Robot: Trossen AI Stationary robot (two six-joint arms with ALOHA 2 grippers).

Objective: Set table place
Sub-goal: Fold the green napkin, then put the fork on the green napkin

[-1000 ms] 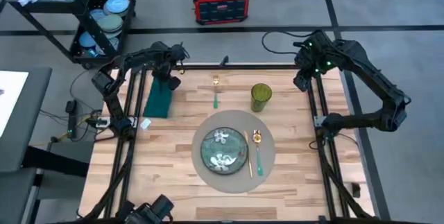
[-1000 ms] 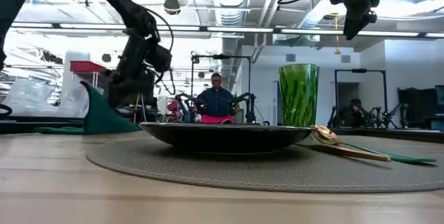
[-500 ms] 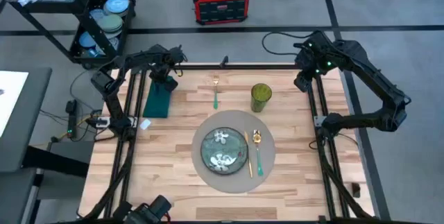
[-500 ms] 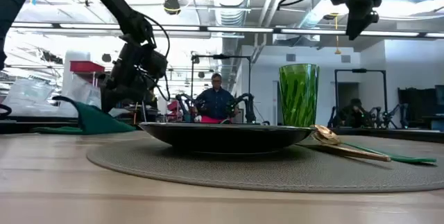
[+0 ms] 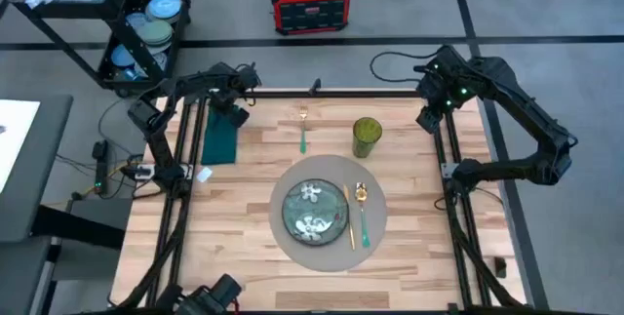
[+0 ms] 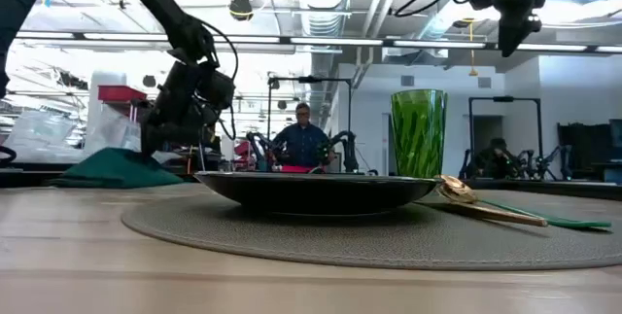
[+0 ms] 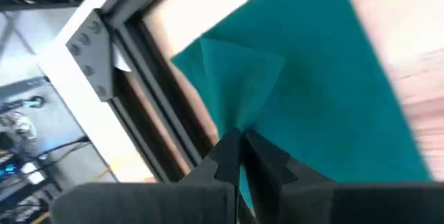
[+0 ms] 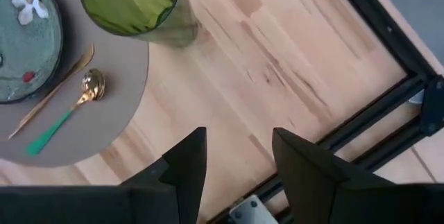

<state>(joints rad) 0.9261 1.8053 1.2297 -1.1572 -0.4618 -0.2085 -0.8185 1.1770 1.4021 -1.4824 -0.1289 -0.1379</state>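
Observation:
The round grey placemat (image 5: 292, 242) lies at the table's (image 5: 244, 247) middle. On it sit a floral plate (image 5: 314, 210), a gold knife (image 5: 350, 219) and a green-handled spoon (image 5: 363, 214). A dark green napkin (image 5: 220, 141) lies at the table's far left. My left gripper (image 5: 232, 112) is shut on it just above the tabletop; the low view shows this gripper (image 6: 155, 144) over the napkin (image 6: 112, 168). My right gripper (image 8: 236, 154) hangs open high over the far right corner and holds nothing. My left gripper pinches a raised fold of the napkin (image 7: 232, 123) between its two shut fingers, near the napkin's far end. The fingers come from above, slanting down. The cloth rises in a small peak to the fingertips, and the rest of the napkin (image 7: 326, 78) lies flat on the table.
A green glass (image 5: 367, 136) and a green-handled fork (image 5: 303, 128) stand beyond the placemat. A dark shelf cart (image 5: 136, 32) and a red box (image 5: 310, 1) are off the table's far side. A person (image 6: 303, 139) sits in the room behind.
My left gripper has gone down and a little toward the table's left edge, staying shut on the napkin. The napkin's lifted peak has dropped, and the cloth now lies flatter on the table.

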